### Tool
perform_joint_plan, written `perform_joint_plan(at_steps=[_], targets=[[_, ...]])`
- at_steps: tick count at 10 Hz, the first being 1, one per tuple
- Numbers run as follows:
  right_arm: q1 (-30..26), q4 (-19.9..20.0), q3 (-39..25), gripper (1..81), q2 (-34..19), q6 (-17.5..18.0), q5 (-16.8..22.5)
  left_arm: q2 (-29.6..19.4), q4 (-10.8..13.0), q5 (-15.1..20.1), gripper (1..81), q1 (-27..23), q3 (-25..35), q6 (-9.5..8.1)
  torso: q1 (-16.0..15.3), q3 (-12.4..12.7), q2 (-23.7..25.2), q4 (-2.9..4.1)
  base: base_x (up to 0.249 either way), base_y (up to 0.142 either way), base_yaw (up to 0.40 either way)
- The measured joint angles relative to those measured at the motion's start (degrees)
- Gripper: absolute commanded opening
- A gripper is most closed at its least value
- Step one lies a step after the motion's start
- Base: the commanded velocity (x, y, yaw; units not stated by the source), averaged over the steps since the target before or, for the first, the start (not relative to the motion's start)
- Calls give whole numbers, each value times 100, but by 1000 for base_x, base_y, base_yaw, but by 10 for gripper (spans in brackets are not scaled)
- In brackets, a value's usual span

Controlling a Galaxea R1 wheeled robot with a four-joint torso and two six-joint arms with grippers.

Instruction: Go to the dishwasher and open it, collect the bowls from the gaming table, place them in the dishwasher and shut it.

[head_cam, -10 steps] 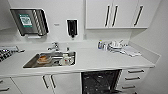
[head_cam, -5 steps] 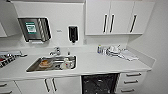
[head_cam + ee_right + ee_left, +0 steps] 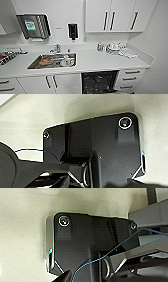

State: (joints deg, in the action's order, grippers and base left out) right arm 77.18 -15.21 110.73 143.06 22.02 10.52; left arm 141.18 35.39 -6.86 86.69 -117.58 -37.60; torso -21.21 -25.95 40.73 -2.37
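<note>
The dishwasher (image 3: 100, 82) sits under the white countertop (image 3: 100, 61), just right of the steel sink (image 3: 53, 60) and left of a stack of white drawers (image 3: 131, 78). Its dark opening faces the camera, showing dim racks inside; its long axis cannot be judged. The sink holds dishes, with a faucet (image 3: 56, 48) behind it. On the wall above the sink hang a paper towel dispenser (image 3: 33, 25) with an unreadable green label and a black soap dispenser (image 3: 72, 31). Whether either gripper is open, closed or holding anything cannot be told.
</note>
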Motion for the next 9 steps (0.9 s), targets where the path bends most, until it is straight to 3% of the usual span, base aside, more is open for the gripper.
perform_joint_plan(at_steps=[2, 7, 9], targets=[[146, -2, 477, 811, 308, -107, 4, 319, 0, 0, 811, 2, -360, 2, 232, 105, -367, 0, 0, 0, 0], [358, -18, 950, 811, 689, -293, -9, 772, 0, 33, 811, 162, -990, 2, 861, 898, -1316, 0, 0, 0, 0], [396, -27, 1198, 811, 820, -300, 0, 937, 5, 41, 811, 195, -1119, 2, 1115, 984, -1701, 0, 0, 0, 0]])
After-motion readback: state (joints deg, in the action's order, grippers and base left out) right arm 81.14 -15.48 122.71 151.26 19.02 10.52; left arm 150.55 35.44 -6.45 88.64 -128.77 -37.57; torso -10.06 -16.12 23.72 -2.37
